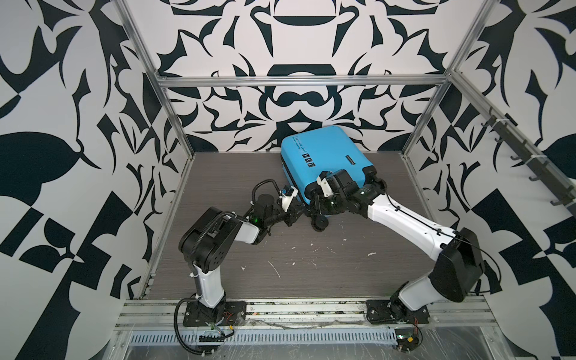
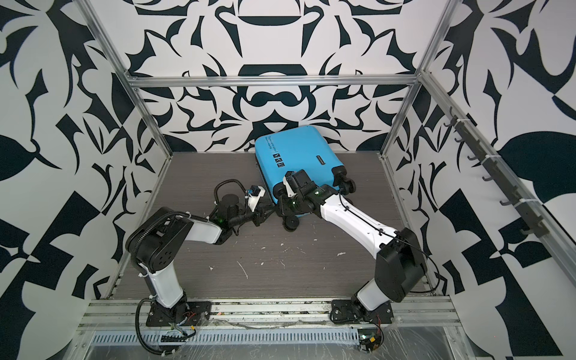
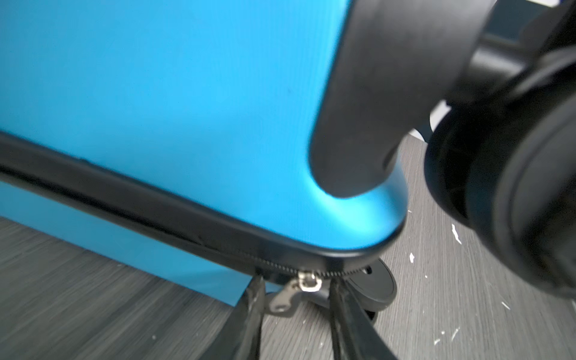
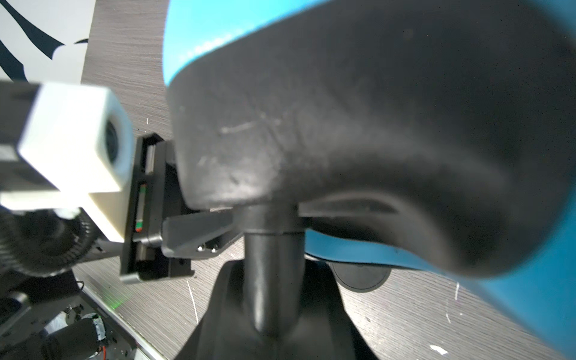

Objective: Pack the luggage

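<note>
"Looking at both top views, I have the luggage [image 1: 324,156] lying closed on the table [image 1: 280,280], upper centre of the frame, close by the patterned back wall [image 1: 311,103]."

"Where are your grippers?"

"My left gripper [image 1: 300,211] is at the corner nearest the bottom of the frame. In the left wrist view its fingers [image 3: 254,311] stand apart on either side of the zipper pull [image 3: 288,296], with slivers of gap, so nothing is pinched yet. My right gripper [image 1: 314,207] is at that corner's caster stem [image 4: 274,268], black on blurred black. Clamped or not, I can't tell."

"How will it handle?"

"Stiff, smooth shell, probably slick to squeeze, and I'd guess light enough to skate across the table. I'd brace it by a caster stem, never the bare shell. That pull looks small, thin and floppy, so I'd take it squarely by the tab."
</note>
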Robot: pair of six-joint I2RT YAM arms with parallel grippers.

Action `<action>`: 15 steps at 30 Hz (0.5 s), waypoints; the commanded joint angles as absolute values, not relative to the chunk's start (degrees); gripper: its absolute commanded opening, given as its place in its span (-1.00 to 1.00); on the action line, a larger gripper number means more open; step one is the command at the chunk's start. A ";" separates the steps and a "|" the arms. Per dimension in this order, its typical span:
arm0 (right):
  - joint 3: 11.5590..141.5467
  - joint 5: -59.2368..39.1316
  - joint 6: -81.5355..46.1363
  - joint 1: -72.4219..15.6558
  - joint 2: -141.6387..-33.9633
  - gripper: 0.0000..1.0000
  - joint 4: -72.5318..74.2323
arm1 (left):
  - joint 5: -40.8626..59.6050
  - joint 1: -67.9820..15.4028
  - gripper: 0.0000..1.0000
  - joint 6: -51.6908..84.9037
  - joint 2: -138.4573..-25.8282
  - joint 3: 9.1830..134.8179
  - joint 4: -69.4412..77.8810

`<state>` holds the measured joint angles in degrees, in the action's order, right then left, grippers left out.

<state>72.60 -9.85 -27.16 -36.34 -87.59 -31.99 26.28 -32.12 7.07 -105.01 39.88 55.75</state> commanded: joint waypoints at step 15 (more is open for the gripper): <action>79.38 -12.84 -24.61 -36.57 -86.31 -1.00 -27.33 | 23.68 -33.96 -0.53 6.85 -108.63 44.10 53.62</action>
